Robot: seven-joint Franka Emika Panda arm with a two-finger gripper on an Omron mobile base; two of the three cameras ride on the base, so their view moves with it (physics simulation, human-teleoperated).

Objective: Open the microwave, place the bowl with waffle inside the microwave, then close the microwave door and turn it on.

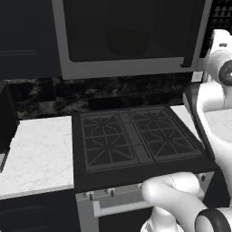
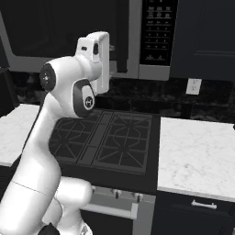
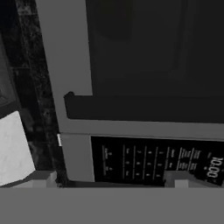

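Facing microwave door (image 3: 144,57), handle (image 3: 144,108) just ahead; claw (image 3: 109,177) spread open.

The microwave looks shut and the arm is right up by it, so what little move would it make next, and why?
Probably ease the gripper onto the handle bar and close on it. The microwave door is shut, and the fingertips sit by the button panel, touching nothing.

desk left of stove: white marble desk (image 1: 38,154), bare top
desk right of stove: white marble desk section (image 2: 197,151), bare top
between them: black gas stove (image 1: 131,138), grates with nothing on them
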